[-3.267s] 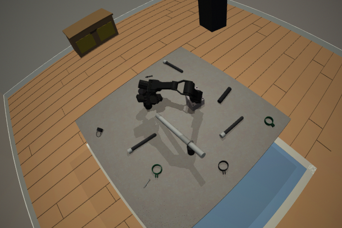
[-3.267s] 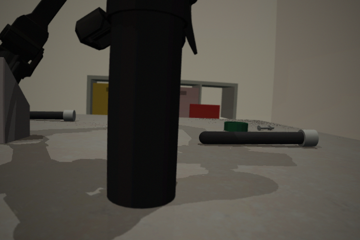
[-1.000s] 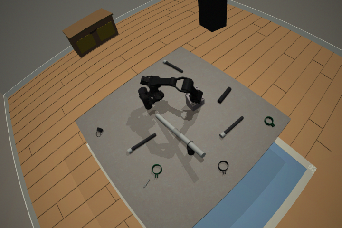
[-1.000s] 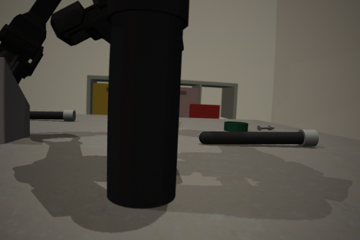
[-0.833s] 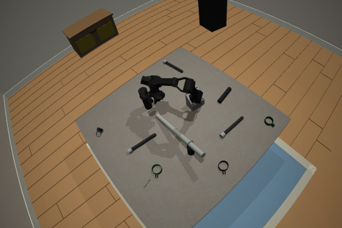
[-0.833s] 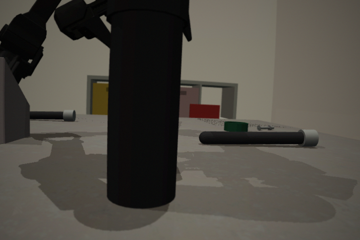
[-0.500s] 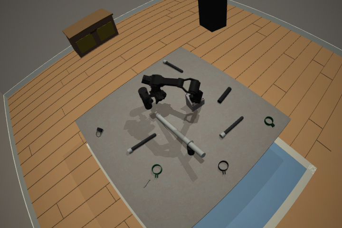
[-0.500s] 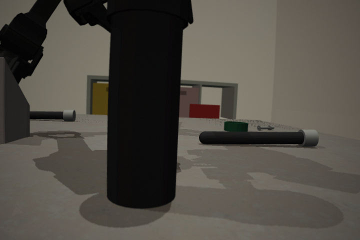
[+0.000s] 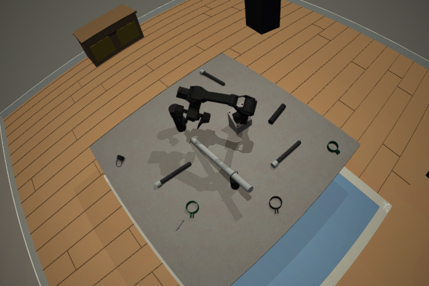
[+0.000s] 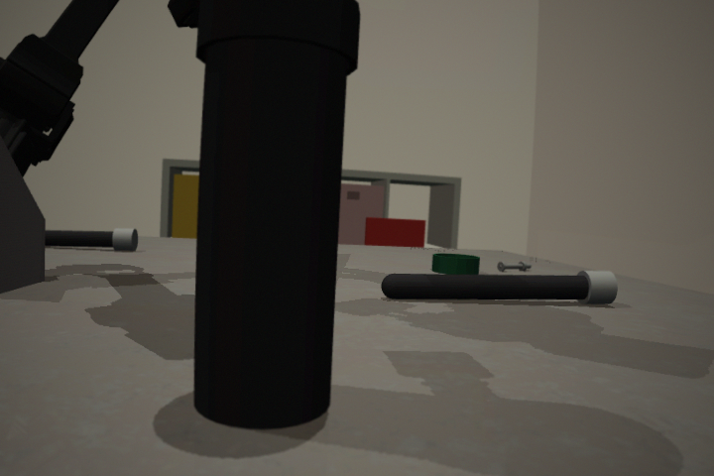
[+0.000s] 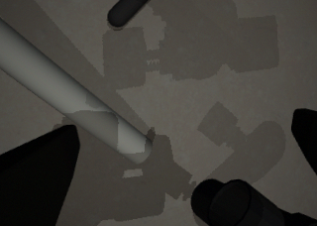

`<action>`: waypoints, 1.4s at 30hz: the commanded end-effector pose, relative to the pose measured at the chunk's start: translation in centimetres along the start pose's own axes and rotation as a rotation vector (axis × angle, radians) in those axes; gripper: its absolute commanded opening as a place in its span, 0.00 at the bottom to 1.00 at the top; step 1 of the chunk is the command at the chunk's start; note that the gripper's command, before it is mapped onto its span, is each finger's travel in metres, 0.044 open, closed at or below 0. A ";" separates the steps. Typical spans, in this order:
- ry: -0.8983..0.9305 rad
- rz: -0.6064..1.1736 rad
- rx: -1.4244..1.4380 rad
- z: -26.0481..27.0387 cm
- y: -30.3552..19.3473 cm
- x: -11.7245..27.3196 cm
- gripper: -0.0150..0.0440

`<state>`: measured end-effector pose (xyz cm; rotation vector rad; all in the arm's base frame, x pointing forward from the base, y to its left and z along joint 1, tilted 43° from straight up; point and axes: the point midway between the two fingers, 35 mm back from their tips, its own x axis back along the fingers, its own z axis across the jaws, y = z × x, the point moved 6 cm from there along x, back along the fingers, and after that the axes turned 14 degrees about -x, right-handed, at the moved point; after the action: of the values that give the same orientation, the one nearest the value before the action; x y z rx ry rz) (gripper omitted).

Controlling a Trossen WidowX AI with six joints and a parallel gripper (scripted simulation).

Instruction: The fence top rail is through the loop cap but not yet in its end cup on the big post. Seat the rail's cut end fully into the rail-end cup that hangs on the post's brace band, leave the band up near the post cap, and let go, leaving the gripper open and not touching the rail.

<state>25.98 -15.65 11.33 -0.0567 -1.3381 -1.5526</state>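
Black in colour, the big post (image 9: 179, 124) (image 10: 268, 224) is seen upright at left, with the open, empty gripper (image 9: 192, 124) (image 11: 186, 127) held just beside it. The pale rail (image 9: 218, 162) (image 11: 59, 92) is placed rightward, its near end uncupped and apart from the post, its farther part encircled by a dark loop (image 9: 230, 178).

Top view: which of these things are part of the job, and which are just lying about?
For the job:
- pale rail
- big post
- loop
- gripper

Apparently lying about:
- white-capped rods
- plain rod
- green rings
- black ring
- bolt
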 end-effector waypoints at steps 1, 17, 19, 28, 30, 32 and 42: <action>-0.003 -0.005 -0.664 4.3 3.8 4.0 1.00; -0.002 -0.005 -0.773 5.1 4.3 4.5 1.00; 0.001 0.011 -0.814 5.1 4.4 4.2 1.00; -0.030 0.249 -1.478 5.2 4.8 -0.9 1.00; -0.069 0.310 -1.641 5.4 4.8 -2.2 1.00; -0.123 0.369 -1.802 5.6 4.8 -3.5 1.00; -0.392 0.519 -2.291 6.6 4.6 -7.7 1.00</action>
<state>27.99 -7.87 14.42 -1.4356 0.4346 -1.8848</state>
